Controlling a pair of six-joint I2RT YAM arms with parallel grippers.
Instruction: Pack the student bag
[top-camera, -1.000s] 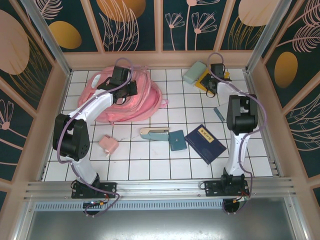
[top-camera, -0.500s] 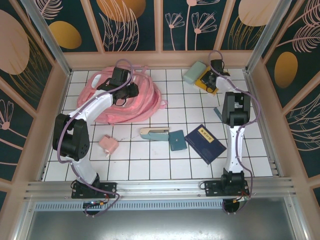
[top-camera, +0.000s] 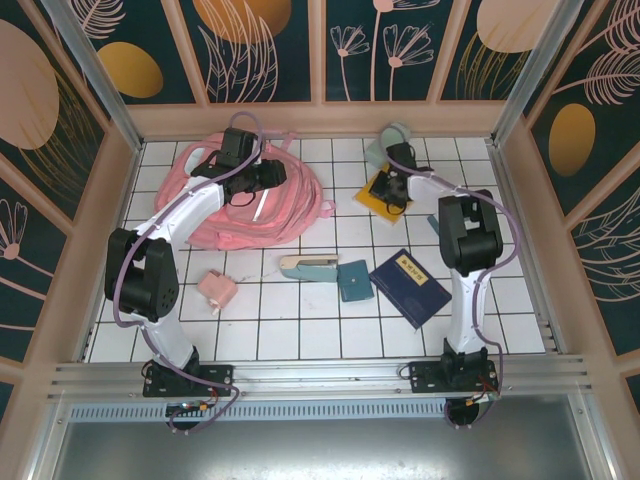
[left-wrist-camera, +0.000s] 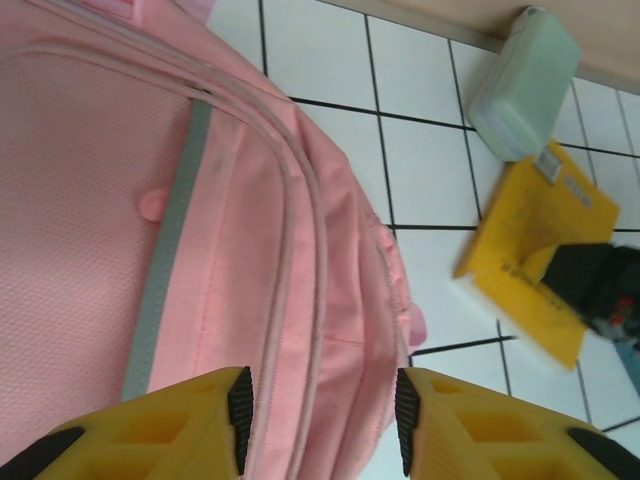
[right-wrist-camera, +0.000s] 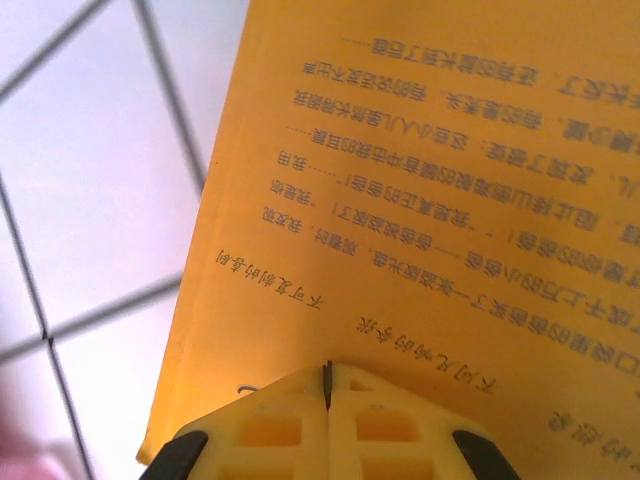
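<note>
Lab cell: aluminium frame (top-camera: 300, 378), printed panels (top-camera: 255, 50)

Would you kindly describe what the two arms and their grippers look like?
The left arm and right arm have white links, black joints and a purple cable alongside. The left gripper and right gripper have yellow fingers with black trim.

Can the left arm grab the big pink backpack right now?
Probably yes. The left gripper hangs right over the pink backpack with its jaws apart, and nothing lies between them and the fabric.
</note>
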